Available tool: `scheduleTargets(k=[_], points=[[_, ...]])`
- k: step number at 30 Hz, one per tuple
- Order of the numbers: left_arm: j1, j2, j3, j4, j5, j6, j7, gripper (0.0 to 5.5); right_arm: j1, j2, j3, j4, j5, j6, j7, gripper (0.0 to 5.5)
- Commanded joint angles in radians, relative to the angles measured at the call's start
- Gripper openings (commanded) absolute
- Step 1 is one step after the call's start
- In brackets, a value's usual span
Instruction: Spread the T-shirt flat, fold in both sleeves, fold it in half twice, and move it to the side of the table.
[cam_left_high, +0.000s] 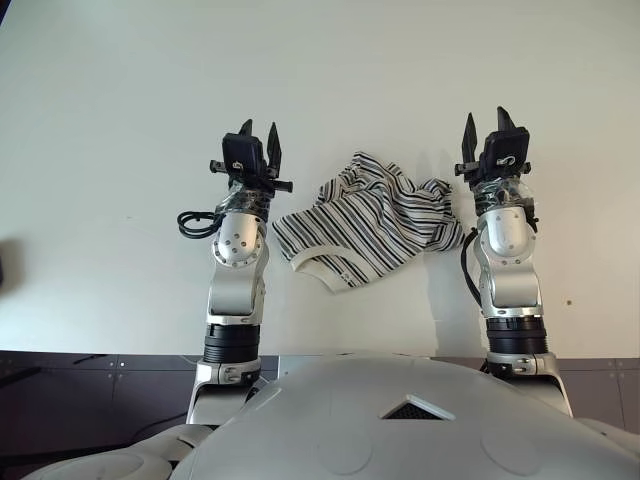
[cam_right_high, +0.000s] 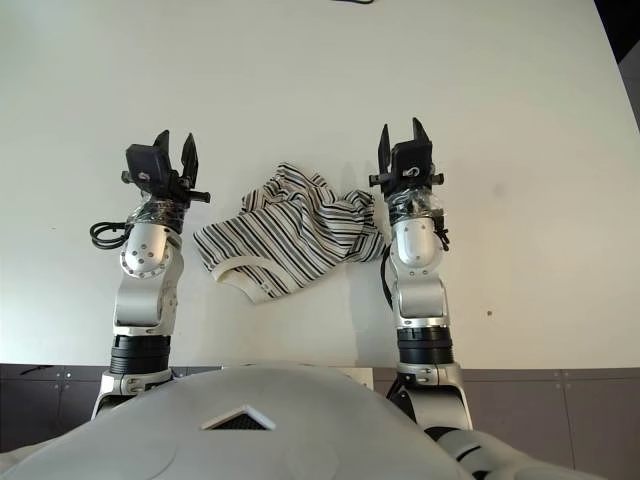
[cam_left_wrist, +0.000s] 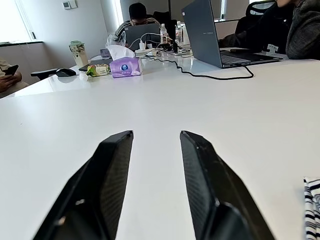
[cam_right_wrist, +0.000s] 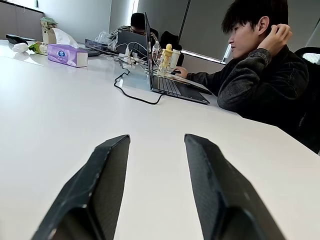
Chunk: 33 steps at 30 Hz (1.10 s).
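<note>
White worktop (cam_left_high: 120, 100) runs out ahead of both arms. At its far end sit an open laptop (cam_left_wrist: 205, 30) and a purple tissue box (cam_left_wrist: 125, 66). The T-shirt (cam_left_high: 365, 225) (white with dark stripes) lies crumpled in a heap on the worktop between the two arms, its pale ribbed neckline turned toward the robot. It sits closer to the right arm than to the left, and its bunched edge comes right up beside the right wrist, though whether they touch cannot be told. The left claw (cam_left_high: 260, 128) is well apart from the cloth, fingers spread, pinching nothing. The right claw (cam_left_high: 486, 116) is just beyond the shirt's far corner, likewise spread with nothing between its fingers.
</note>
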Motion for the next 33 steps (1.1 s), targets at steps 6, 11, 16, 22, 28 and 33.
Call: scheduleTargets(k=[6,11,16,22,28,33], points=[[-0.009,0.025,-0.033,-0.009,0.039,-0.010,-0.018,1.74,-0.016,-0.039,0.027,0.021,-0.024,-0.023,0.039,2.01],[-0.014,0.024,-0.047,-0.006,0.053,-0.024,-0.017,1.74,-0.033,-0.057,0.033,0.041,-0.038,-0.039,0.045,2.01],[-0.015,0.030,-0.038,-0.005,0.046,-0.019,-0.021,1.74,-0.031,-0.055,0.038,0.046,-0.041,-0.043,0.041,2.01],[-0.009,0.041,-0.038,-0.012,0.048,-0.015,-0.030,1.74,-0.013,-0.078,0.053,0.029,-0.051,-0.052,0.065,2.01],[-0.010,0.063,-0.042,-0.009,0.061,-0.026,-0.035,1.74,-0.006,-0.103,0.062,0.014,-0.063,-0.059,0.094,2.01],[-0.009,0.095,-0.058,-0.005,0.075,-0.040,-0.058,1.74,0.018,-0.101,0.076,-0.041,-0.014,-0.053,0.146,2.01]])
